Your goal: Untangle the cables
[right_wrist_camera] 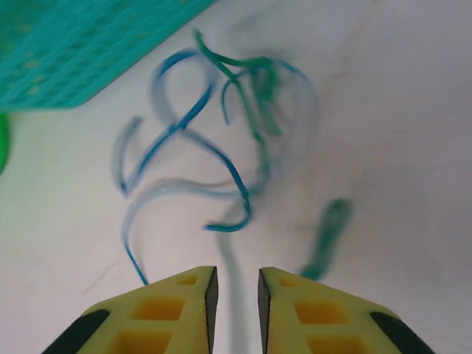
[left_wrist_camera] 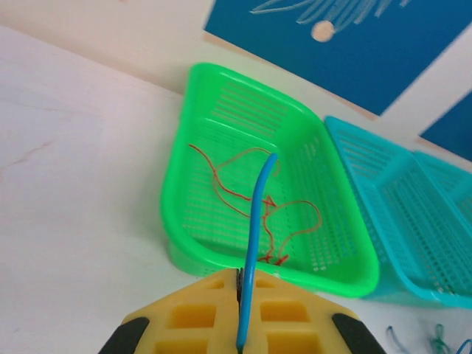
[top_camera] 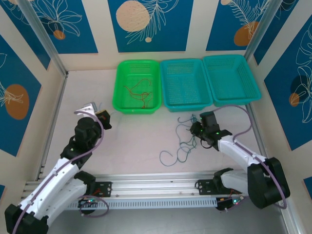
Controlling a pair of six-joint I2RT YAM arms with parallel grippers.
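Left fingers (left_wrist_camera: 225,287) clenched on blue cable (left_wrist_camera: 258,199); right fingers (right_wrist_camera: 209,284) narrowly gapped, cable tangle (right_wrist_camera: 221,147) just ahead, grip unclear. White table (top_camera: 136,141), blue leaf-print walls (top_camera: 146,24).

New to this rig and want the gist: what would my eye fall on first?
The left end effector pinches a blue cable, facing the green basket at the far side, where a red cable lies. A tangle of blue and green cables sprawls on the table before the right end effector.
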